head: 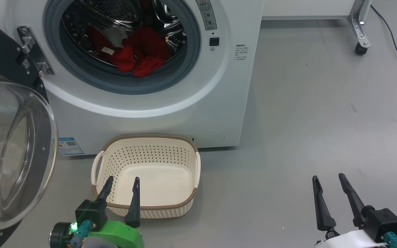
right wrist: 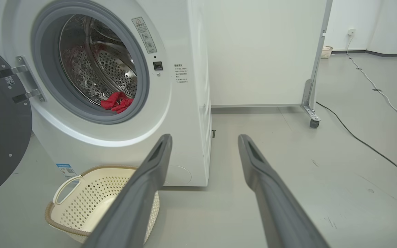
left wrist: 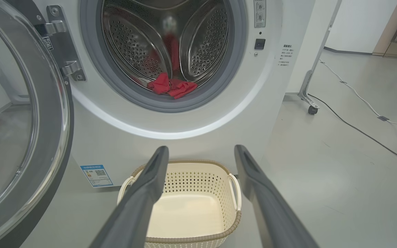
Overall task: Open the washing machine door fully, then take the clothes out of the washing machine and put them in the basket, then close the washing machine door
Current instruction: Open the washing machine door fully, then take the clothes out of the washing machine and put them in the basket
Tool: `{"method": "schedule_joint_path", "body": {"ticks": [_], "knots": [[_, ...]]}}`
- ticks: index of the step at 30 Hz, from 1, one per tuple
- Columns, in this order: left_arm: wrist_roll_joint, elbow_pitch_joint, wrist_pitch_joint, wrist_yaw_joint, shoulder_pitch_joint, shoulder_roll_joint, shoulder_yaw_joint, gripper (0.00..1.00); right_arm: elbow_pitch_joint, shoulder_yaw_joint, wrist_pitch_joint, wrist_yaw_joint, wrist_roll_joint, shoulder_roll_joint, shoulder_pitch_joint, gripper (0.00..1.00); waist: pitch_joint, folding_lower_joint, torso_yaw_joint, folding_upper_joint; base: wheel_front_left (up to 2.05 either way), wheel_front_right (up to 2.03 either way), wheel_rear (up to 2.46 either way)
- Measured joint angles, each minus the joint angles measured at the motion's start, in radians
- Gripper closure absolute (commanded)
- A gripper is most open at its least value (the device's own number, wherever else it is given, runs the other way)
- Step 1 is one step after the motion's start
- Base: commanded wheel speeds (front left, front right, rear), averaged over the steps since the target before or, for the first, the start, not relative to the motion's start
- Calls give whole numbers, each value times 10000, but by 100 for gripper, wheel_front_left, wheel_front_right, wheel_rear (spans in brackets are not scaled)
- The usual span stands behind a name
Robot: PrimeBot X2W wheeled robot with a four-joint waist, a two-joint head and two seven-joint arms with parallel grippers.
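The white washing machine [head: 171,103] stands ahead with its door [head: 9,148] swung open to the left, glass bowl bulging toward me. Red clothes [head: 140,55] lie at the front of the steel drum, also seen as red clothes [left wrist: 171,88] and red clothes [right wrist: 117,102]. The cream basket [head: 184,206] sits on the floor before the machine, nothing in it. My left gripper [head: 122,182] is open, its fingertips over the basket's near left corner. Off to the right, my right gripper [head: 329,179] is open above bare floor.
A wheeled metal frame leg [head: 358,31] stands at the back right beside a white panel. Dark and white cables [left wrist: 364,113] run across the grey floor on the right. The open door [left wrist: 19,120] takes up the left side.
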Motion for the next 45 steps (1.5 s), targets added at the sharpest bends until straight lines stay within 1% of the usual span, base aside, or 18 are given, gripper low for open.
{"method": "schedule_joint_path", "body": {"ticks": [15,16,18,45], "knots": [[0,-69,-17,42,-2,4,-8,0,-46,88,0,-8,73,0,90,0,-85,0,32,0,9,-11,2],[0,-79,-46,42,-2,4,-10,0,-48,100,2,-69,73,0,91,0,-84,0,30,0,38,-38,0],[0,-90,-44,42,-2,4,-15,0,-50,104,2,-81,73,0,92,0,-82,0,26,-1,43,-43,0],[8,-75,-44,117,-2,10,-63,0,-54,194,0,-88,105,2,105,0,-3,0,-7,0,72,-72,0]]}}
